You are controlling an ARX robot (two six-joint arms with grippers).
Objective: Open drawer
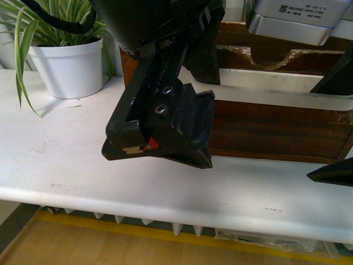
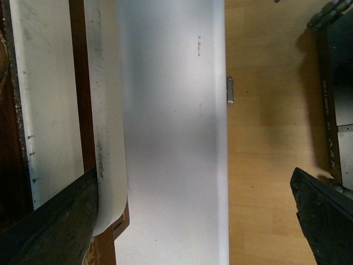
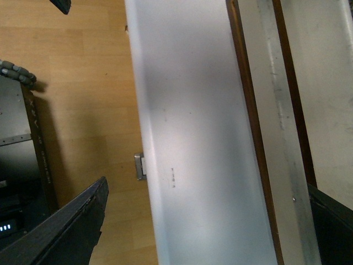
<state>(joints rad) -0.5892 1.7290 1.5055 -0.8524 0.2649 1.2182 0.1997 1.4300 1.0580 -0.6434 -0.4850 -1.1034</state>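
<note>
The drawer (image 1: 276, 130) is dark brown wood with chipped edges and a half-round notch (image 1: 270, 55) above it. It stands on the white table (image 1: 66, 149) at the right. Its long white bar handle (image 1: 287, 100) runs across the front. My left gripper (image 1: 160, 149) is open and hangs in front of the handle's left end. In the left wrist view (image 2: 187, 221) one finger (image 2: 49, 232) sits by the handle's rounded end (image 2: 107, 165). My right gripper (image 1: 336, 127) is open at the drawer's right end. In the right wrist view (image 3: 196, 226) it spans the handle (image 3: 276, 138) and the table's edge.
A potted plant in a white pot (image 1: 69, 61) stands at the back left. The silver camera on my right arm hangs above the drawer. The table's front edge (image 2: 223, 165) drops to the wooden floor (image 2: 259, 138). The robot's base (image 2: 336, 110) stands below.
</note>
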